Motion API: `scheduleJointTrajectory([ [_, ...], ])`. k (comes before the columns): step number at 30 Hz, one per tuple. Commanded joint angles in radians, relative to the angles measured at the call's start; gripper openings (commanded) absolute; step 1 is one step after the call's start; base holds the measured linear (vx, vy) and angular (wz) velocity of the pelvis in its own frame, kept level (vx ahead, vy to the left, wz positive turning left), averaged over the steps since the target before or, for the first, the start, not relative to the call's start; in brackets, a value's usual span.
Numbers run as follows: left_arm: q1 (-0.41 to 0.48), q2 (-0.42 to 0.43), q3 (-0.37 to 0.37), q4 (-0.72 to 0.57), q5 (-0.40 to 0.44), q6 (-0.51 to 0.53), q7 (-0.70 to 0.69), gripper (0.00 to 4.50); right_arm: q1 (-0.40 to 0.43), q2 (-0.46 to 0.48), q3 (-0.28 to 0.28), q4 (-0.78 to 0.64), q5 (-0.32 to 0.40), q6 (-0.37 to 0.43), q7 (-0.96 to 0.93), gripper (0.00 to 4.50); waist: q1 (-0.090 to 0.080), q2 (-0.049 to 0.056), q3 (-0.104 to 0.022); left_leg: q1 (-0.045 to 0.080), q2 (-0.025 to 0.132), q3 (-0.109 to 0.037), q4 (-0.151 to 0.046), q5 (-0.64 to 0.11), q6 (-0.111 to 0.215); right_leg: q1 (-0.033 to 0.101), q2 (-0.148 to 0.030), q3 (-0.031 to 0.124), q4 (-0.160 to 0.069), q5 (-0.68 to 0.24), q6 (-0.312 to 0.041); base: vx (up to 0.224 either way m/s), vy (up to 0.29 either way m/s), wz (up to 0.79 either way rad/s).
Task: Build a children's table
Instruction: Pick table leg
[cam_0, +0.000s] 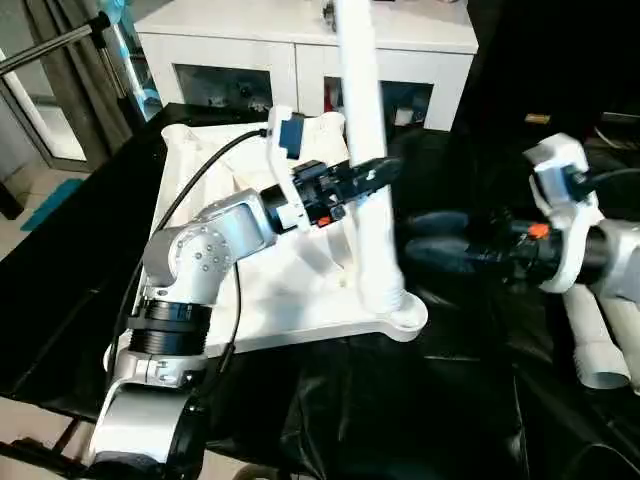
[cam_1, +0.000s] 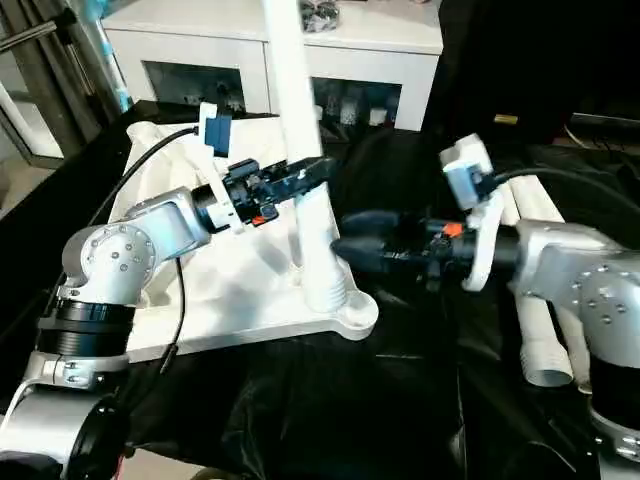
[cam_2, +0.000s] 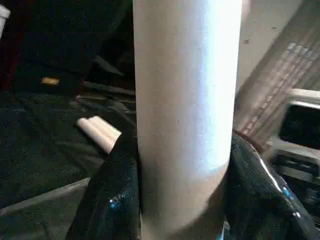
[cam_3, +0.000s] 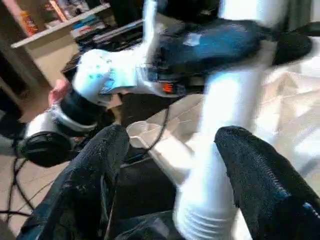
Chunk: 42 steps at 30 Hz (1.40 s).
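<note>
While left gripper (cam_0: 375, 172) squeezes leg (cam_0: 362, 130) standing in near corner socket (cam_1: 340, 300) of tabletop (cam_0: 230, 290), keep leg straight, push down. Right gripper (cam_1: 345, 243) part open just beside leg; bring in low, steady.

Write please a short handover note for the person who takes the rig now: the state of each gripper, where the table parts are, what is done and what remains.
Left gripper: shut on the upright leg, about halfway up.
Right gripper: open, holding nothing, its fingers aimed at the lower part of that leg.
Tabletop: lies underside up on the black-covered table.
Done: one leg stands in the near corner socket on the robot's right. Whether it is fully seated I cannot tell.
Left: the other sockets in view are without legs. Spare legs lie on the black cover beside the right arm.
</note>
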Motion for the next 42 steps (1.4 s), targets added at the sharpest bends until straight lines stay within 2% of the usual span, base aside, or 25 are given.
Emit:
scheduleJointTrajectory([
  [1,-0.017,0.014,-0.018,-0.055,-0.035,0.017,-0.067,1.88,0.003,-0.015,0.042,0.028,-0.048,-0.02,-0.016,3.28,0.005,-0.012,-0.079,0.033,0.074,-0.03,-0.063,-0.022,0.079,0.041,-0.067,0.023,-0.054,0.072,-0.312,0.0,0.0,0.0],
  [5,-0.004,0.002,-0.033,-0.101,-0.072,0.029,-0.119,1.88,0.002,0.001,0.083,0.057,-0.058,-0.015,-0.017,3.28,0.002,-0.015,-0.077,0.033,0.076,-0.028,-0.066,-0.048,0.07,0.043,-0.068,0.024,-0.056,0.064,-0.326,0.0,0.0,0.0],
  [7,-0.006,-0.012,-0.033,-0.11,-0.087,0.031,-0.12,1.88,0.006,0.005,0.104,0.067,-0.069,-0.022,-0.014,3.28,0.003,-0.019,-0.075,0.033,0.076,-0.028,-0.066,-0.059,0.073,0.044,-0.069,0.025,-0.057,0.047,-0.319,0.0,0.0,0.0],
  [11,-0.002,-0.024,-0.042,-0.132,-0.097,0.043,-0.116,1.88,-0.007,0.036,0.101,0.076,-0.043,-0.005,-0.023,3.28,0.003,-0.018,-0.076,0.033,0.076,-0.028,-0.066,-0.057,0.073,0.043,-0.068,0.025,-0.057,0.035,-0.315,0.0,0.0,0.0],
  [12,-0.001,-0.024,-0.046,-0.135,-0.094,0.045,-0.118,1.88,-0.012,0.043,0.098,0.076,-0.033,0.0,-0.021,3.28,0.003,-0.024,-0.076,0.033,0.076,-0.028,-0.066,-0.054,0.076,0.043,-0.068,0.025,-0.056,0.036,-0.316,0.0,0.0,0.0],
  [13,0.0,-0.024,-0.049,-0.136,-0.092,0.046,-0.12,1.88,-0.015,0.047,0.096,0.076,-0.026,0.004,-0.019,3.01,0.004,-0.02,-0.076,0.034,0.077,-0.028,-0.066,-0.051,0.077,0.042,-0.069,0.025,-0.056,0.038,-0.317,0.0,0.0,0.0],
  [14,0.001,-0.024,-0.05,-0.138,-0.091,0.046,-0.121,1.88,-0.02,0.052,0.097,0.076,-0.02,0.006,-0.017,2.94,0.004,-0.02,-0.076,0.034,0.077,-0.028,-0.066,-0.051,0.078,0.042,-0.069,0.025,-0.056,0.037,-0.316,0.0,0.0,0.0],
  [15,0.002,-0.024,-0.052,-0.137,-0.087,0.044,-0.12,1.88,-0.024,0.057,0.098,0.078,-0.014,0.008,-0.015,2.94,0.004,-0.029,-0.076,0.033,0.077,-0.027,-0.066,-0.047,0.08,0.044,-0.069,0.025,-0.056,0.038,-0.317,0.0,0.0,0.0],
  [16,0.003,-0.024,-0.052,-0.137,-0.086,0.044,-0.12,1.88,-0.024,0.058,0.098,0.078,-0.013,0.008,-0.015,2.89,0.005,-0.025,-0.076,0.032,0.076,-0.027,-0.065,-0.042,0.083,0.042,-0.069,0.025,-0.055,0.036,-0.315,0.0,0.0,0.0],
  [20,0.005,-0.025,-0.045,-0.124,-0.073,0.033,-0.11,1.88,-0.022,0.061,0.105,0.074,-0.002,0.006,-0.005,2.46,0.008,-0.036,-0.076,0.033,0.078,-0.025,-0.066,-0.035,0.085,0.041,-0.07,0.025,-0.056,0.022,-0.306,0.0,0.0,0.0],
  [21,0.005,-0.025,-0.045,-0.124,-0.073,0.033,-0.11,1.88,-0.022,0.061,0.105,0.074,-0.002,0.006,-0.005,2.46,0.01,-0.032,-0.076,0.034,0.078,-0.025,-0.065,-0.034,0.084,0.039,-0.07,0.025,-0.055,0.02,-0.304,0.0,0.0,0.0],
  [22,0.006,-0.025,-0.041,-0.123,-0.074,0.033,-0.109,1.88,-0.02,0.061,0.107,0.073,-0.002,0.007,-0.002,2.4,0.011,-0.033,-0.076,0.033,0.077,-0.025,-0.065,-0.033,0.082,0.04,-0.07,0.025,-0.055,0.023,-0.302,0.0,0.0,0.0],
  [23,0.01,-0.026,-0.035,-0.132,-0.08,0.039,-0.103,1.88,-0.018,0.062,0.121,0.078,-0.009,0.007,-0.003,2.3,0.01,-0.039,-0.075,0.033,0.077,-0.025,-0.066,-0.034,0.082,0.04,-0.07,0.025,-0.056,0.023,-0.301,0.0,0.0,0.0],
  [24,0.01,-0.026,-0.035,-0.132,-0.08,0.039,-0.103,1.88,-0.018,0.062,0.121,0.078,-0.009,0.007,-0.003,2.3,0.012,-0.036,-0.075,0.034,0.077,-0.025,-0.066,-0.035,0.08,0.039,-0.07,0.026,-0.056,0.02,-0.298,0.0,0.0,0.0],
  [25,0.014,-0.029,-0.034,-0.14,-0.084,0.043,-0.099,1.88,-0.018,0.064,0.126,0.082,-0.009,0.009,-0.004,2.07,0.013,-0.041,-0.076,0.033,0.078,-0.025,-0.066,-0.034,0.08,0.04,-0.072,0.026,-0.054,0.017,-0.298,0.0,0.0,0.0],
  [28,0.018,-0.041,-0.032,-0.153,-0.091,0.047,-0.087,1.88,-0.016,0.075,0.134,0.08,-0.005,0.017,-0.005,2.0,0.015,-0.042,-0.075,0.034,0.078,-0.024,-0.066,-0.036,0.077,0.038,-0.071,0.026,-0.055,0.011,-0.294,0.0,0.0,0.0],
  [29,0.02,-0.042,-0.031,-0.156,-0.093,0.048,-0.086,1.88,-0.015,0.079,0.136,0.077,-0.005,0.018,-0.009,1.92,0.016,-0.033,-0.075,0.035,0.078,-0.026,-0.066,-0.036,0.074,0.037,-0.071,0.026,-0.054,0.01,-0.293,0.0,0.0,0.0],
  [30,0.02,-0.044,-0.03,-0.156,-0.096,0.05,-0.085,1.88,-0.014,0.082,0.138,0.076,-0.003,0.019,-0.012,1.92,0.015,-0.038,-0.075,0.035,0.078,-0.025,-0.067,-0.039,0.071,0.036,-0.069,0.026,-0.056,0.015,-0.292,0.0,0.0,0.0],
  [31,0.019,-0.05,-0.029,-0.156,-0.101,0.054,-0.082,1.88,-0.009,0.088,0.137,0.07,0.002,0.022,-0.02,1.91,0.014,-0.032,-0.075,0.036,0.077,-0.025,-0.067,-0.044,0.067,0.036,-0.067,0.026,-0.057,0.018,-0.291,0.0,0.0,0.0],
  [32,0.019,-0.051,-0.029,-0.155,-0.101,0.054,-0.082,1.88,-0.008,0.089,0.137,0.069,0.002,0.023,-0.021,1.9,0.015,-0.035,-0.075,0.036,0.077,-0.025,-0.067,-0.045,0.065,0.037,-0.068,0.026,-0.056,0.022,-0.292,0.0,0.0,0.0],
  [34,0.014,-0.055,-0.029,-0.151,-0.102,0.057,-0.081,1.88,0.002,0.098,0.131,0.06,0.009,0.027,-0.037,1.89,0.015,-0.027,-0.077,0.037,0.077,-0.026,-0.067,-0.049,0.058,0.038,-0.068,0.027,-0.056,0.037,-0.293,0.0,0.0,0.0],
  [37,0.006,-0.06,-0.027,-0.144,-0.102,0.057,-0.078,1.88,0.011,0.106,0.123,0.048,0.009,0.024,-0.054,1.88,0.016,-0.027,-0.078,0.036,0.077,-0.027,-0.068,-0.049,0.054,0.039,-0.067,0.026,-0.054,0.055,-0.296,0.0,0.0,0.0],
  [39,0.002,-0.058,-0.026,-0.141,-0.103,0.057,-0.086,1.88,0.011,0.12,0.114,0.048,0.006,0.019,-0.075,1.88,0.015,-0.001,-0.078,0.037,0.076,-0.03,-0.067,-0.06,0.043,0.038,-0.066,0.025,-0.052,0.055,-0.295,0.0,0.0,0.0],
  [40,0.003,-0.054,-0.03,-0.139,-0.101,0.055,-0.098,1.88,0.009,0.134,0.108,0.055,0.002,0.014,-0.089,2.44,0.01,-0.006,-0.077,0.037,0.075,-0.029,-0.069,-0.076,0.037,0.038,-0.064,0.025,-0.058,0.054,-0.294,0.0,0.0,0.0],
  [42,0.003,-0.051,-0.04,-0.133,-0.092,0.051,-0.108,1.88,0.009,0.139,0.101,0.059,0.004,0.015,-0.095,2.58,0.008,-0.012,-0.077,0.035,0.073,-0.028,-0.07,-0.08,0.038,0.042,-0.065,0.025,-0.059,0.049,-0.295,0.0,0.0,0.0],
])
